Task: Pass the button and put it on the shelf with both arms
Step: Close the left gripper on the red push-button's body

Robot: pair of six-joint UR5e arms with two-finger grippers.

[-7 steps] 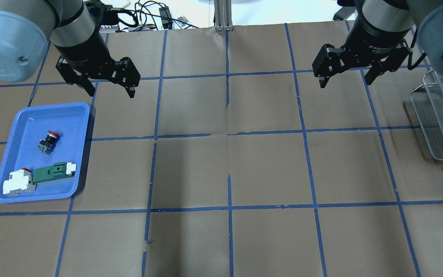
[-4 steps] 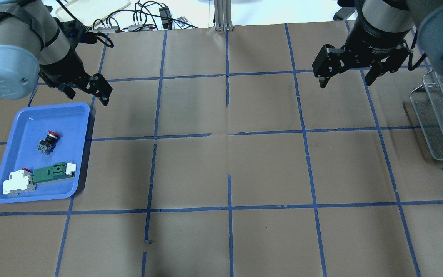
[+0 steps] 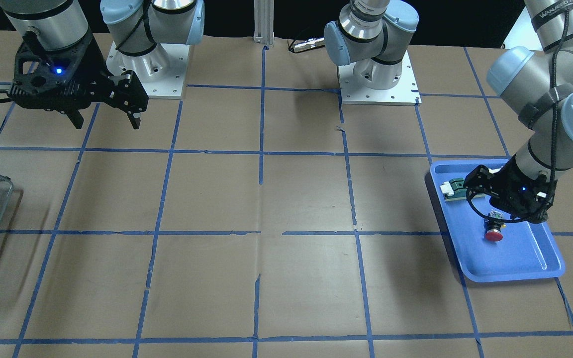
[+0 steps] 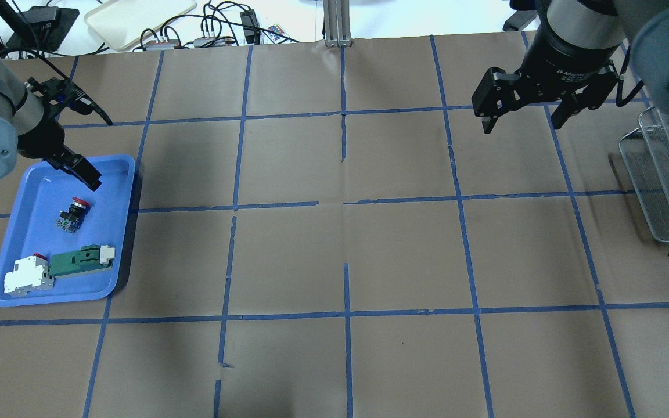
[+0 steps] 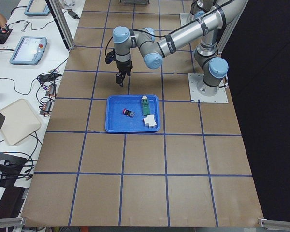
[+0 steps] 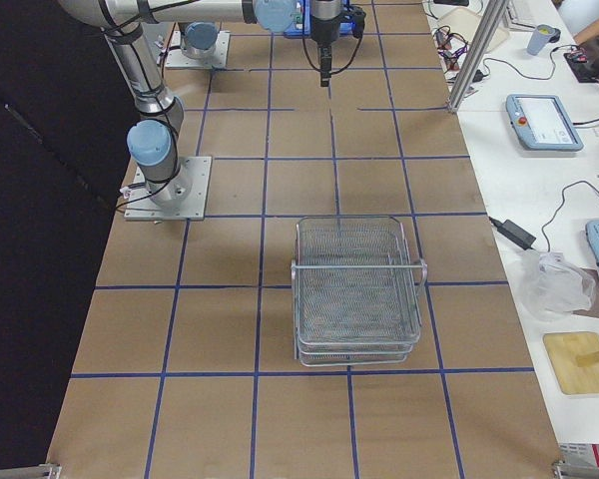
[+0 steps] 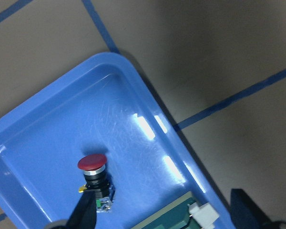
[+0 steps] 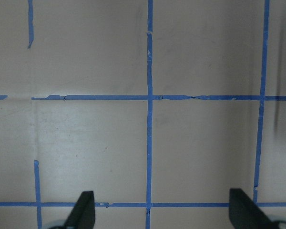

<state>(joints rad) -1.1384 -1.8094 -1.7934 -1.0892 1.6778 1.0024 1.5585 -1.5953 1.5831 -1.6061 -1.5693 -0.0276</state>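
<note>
The button (image 4: 74, 212) lies on its side in the blue tray (image 4: 38, 191), red cap toward the far end. It also shows in the front view (image 3: 493, 232), the left side view (image 5: 127, 112) and the left wrist view (image 7: 94, 176). My left gripper (image 4: 82, 171) hangs open and empty over the tray, just above the button (image 3: 503, 206) (image 7: 164, 214). My right gripper (image 4: 523, 119) is open and empty, high over the far right of the table (image 3: 106, 119) (image 8: 163, 212). The wire-mesh shelf (image 4: 668, 174) stands at the right edge (image 6: 357, 289).
A flat green-and-white part (image 4: 79, 261) and a white block with red (image 4: 27, 274) lie at the tray's near end. Brown paper with blue tape lines covers the table. Cables and a pale tray (image 4: 137, 17) sit beyond the far edge.
My left arm has swung left and come down from beside the tray's far corner to over the tray, near the button. The right arm has not moved.
</note>
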